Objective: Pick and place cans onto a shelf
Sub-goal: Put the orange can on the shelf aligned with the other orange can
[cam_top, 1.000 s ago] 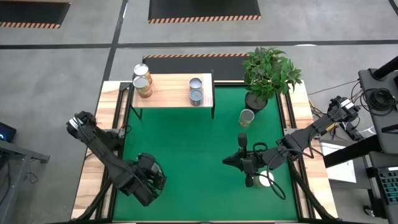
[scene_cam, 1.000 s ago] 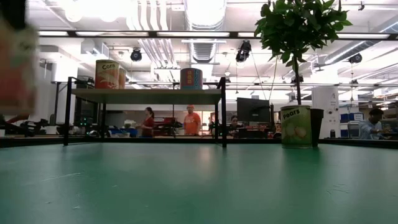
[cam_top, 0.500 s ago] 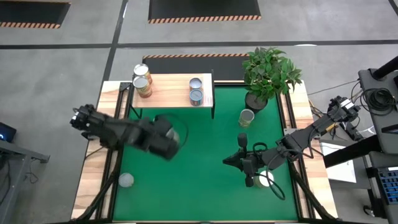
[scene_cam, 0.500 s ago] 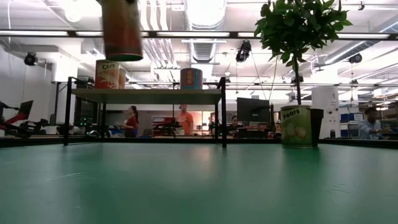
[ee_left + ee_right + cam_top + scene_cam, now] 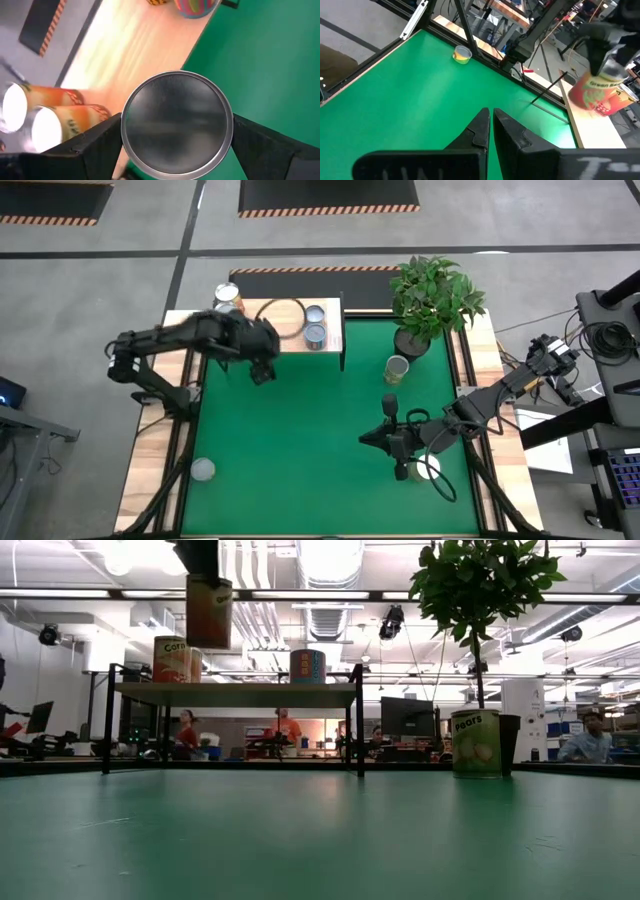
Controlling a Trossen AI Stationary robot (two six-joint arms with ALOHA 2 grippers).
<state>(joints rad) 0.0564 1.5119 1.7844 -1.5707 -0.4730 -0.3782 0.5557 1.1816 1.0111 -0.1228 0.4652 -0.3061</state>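
My left gripper (image 5: 262, 368) is shut on a can with an orange and green label (image 5: 208, 610), high above the green mat at the near edge of the wood-topped shelf (image 5: 283, 330). Two orange cans (image 5: 47, 127) stand at the shelf's left end and two blue ones (image 5: 315, 325) at its right end. My right gripper (image 5: 366, 440) is shut and empty, high over the mat at the right. Loose cans (image 5: 430, 468) sit on the mat by the plant pot (image 5: 397, 368), at the near left (image 5: 203, 470) and beside my right arm. My left gripper pinches the can's round side wall near its upper end (image 5: 125, 137) between its two fingers (image 5: 100, 145), one on each side. The fingers come from above, pointing down. The can hangs upright below them, lifted clear of the mat and the shelf (image 5: 235, 693).
A dark pot with a leafy plant (image 5: 412, 340) stands at the far right of the mat, next to the shelf's right end. The middle of the shelf top is bare wood. People stand in the room beyond the table.
My left gripper has risen from the near left of the mat and gone toward the far edge, to the shelf, carrying the can lifted clear and upright. A can left at the near left has come into view.
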